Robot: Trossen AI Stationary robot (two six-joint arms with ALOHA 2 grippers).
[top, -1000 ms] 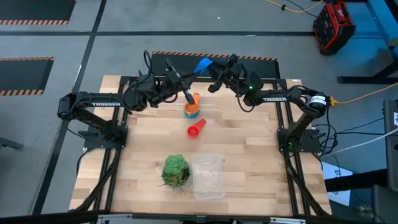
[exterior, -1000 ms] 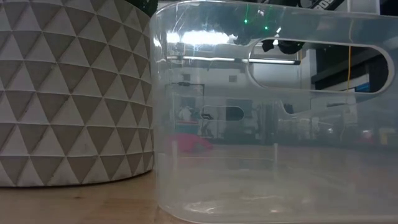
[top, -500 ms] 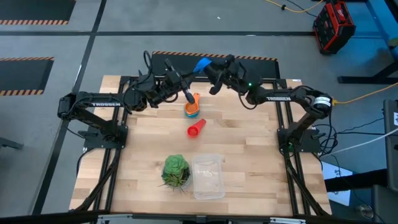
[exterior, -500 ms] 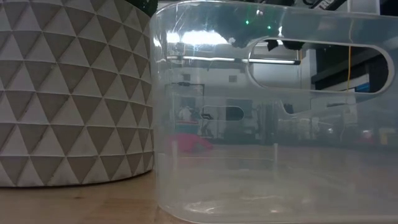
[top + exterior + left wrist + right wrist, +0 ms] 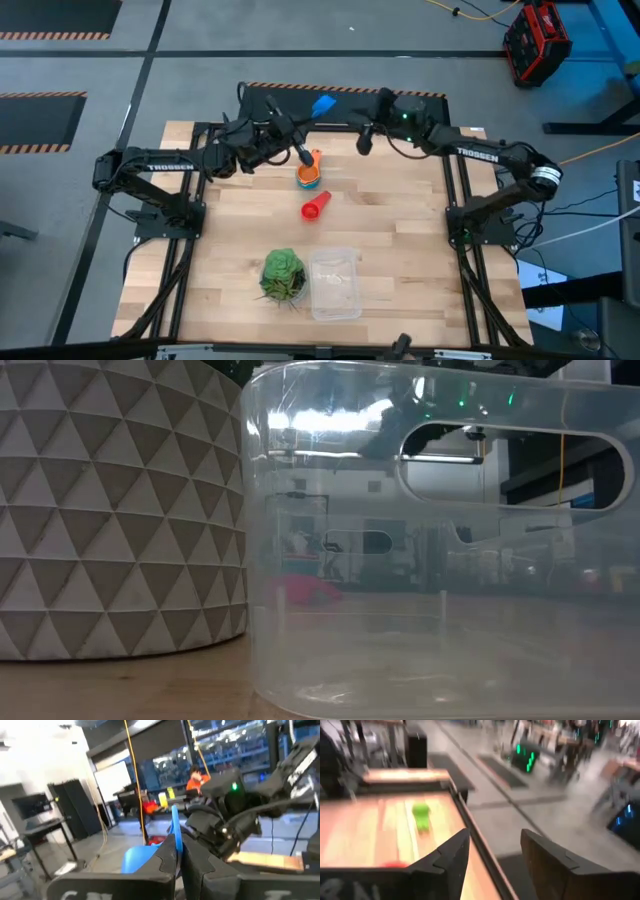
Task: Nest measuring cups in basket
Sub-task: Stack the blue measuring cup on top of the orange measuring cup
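A blue measuring cup point(image 5: 324, 105) hangs in the air over the table's far edge, with my left gripper point(image 5: 306, 114) point(image 5: 179, 851) shut on it. Right of that cup, my right gripper point(image 5: 365, 140) point(image 5: 495, 837) is open, with nothing between its fingers. A stack of cups with an orange one on top point(image 5: 310, 173) stands on the table just below my left gripper. A red cup point(image 5: 315, 207) lies on its side nearer the middle. The clear basket point(image 5: 335, 283) point(image 5: 440, 560) stands near the front edge. My left gripper pinches the blue cup's handle point(image 5: 174, 827) between its two fingers. The fingers point roughly level, toward the table's right. The handle sticks out past the fingertips, and the bowl point(image 5: 139, 861) sits to one side of them. The cup is lifted clear of the table.
A green leafy ball point(image 5: 282, 274) in a white pot with a triangle pattern point(image 5: 110, 510) stands right beside the basket, on its left. The red cup shows faintly through the basket's wall point(image 5: 305, 588). Bare wood lies between the cups and the basket.
My right gripper has drawn back from the blue cup toward the table's right edge, and its wrist has swung round. The blue cup has stayed where it was, in my left gripper. The cups on the table have not moved.
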